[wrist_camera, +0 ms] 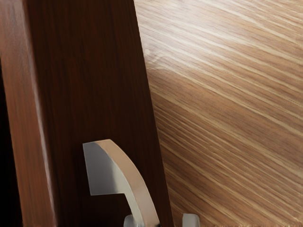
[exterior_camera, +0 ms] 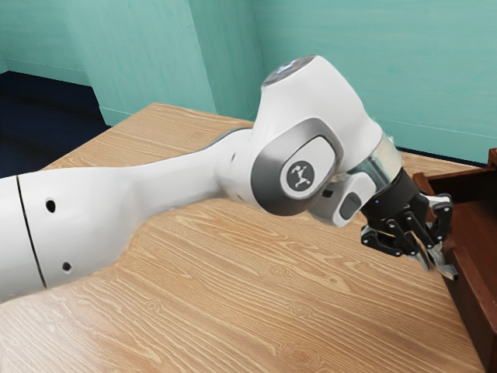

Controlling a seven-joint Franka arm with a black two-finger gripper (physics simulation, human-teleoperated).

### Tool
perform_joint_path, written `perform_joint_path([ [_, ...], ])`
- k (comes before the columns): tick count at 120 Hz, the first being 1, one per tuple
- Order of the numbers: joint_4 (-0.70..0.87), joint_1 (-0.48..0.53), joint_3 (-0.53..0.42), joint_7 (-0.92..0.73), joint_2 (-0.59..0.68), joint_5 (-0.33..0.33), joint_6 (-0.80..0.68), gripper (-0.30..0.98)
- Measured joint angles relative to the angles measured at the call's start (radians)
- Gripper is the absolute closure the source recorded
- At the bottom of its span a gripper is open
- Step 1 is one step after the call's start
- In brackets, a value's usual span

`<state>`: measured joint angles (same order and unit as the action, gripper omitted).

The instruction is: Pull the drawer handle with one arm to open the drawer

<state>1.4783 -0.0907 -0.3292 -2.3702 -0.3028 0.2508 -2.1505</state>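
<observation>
- Claw (exterior_camera: 435, 269), black, two-fingered, is standing released around a curved silvery metal handle (wrist_camera: 137, 189).
- A dark-brown wooden drawer (exterior_camera: 469, 303) is bearing it, at the exterior view's right.
- The white arm (exterior_camera: 186, 183) is showing a round emblem (exterior_camera: 300, 179).

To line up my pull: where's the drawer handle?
The handle is on the drawer front, at the exterior view's right, right beside the tips of the gripper.
</observation>
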Motion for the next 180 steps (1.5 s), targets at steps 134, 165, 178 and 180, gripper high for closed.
perform_joint_path([
  [134,0.228,0.11,0.003,0.018,0.233,0.038,0.041,0.59],
  [165,0.04,0.082,0.028,0.074,0.317,-0.041,0.222,0.41],
  [178,-0.169,0.035,0.052,0.166,0.294,-0.241,0.435,0.27],
  [180,-0.194,0.021,0.063,0.184,0.29,-0.264,0.471,0.25],
])
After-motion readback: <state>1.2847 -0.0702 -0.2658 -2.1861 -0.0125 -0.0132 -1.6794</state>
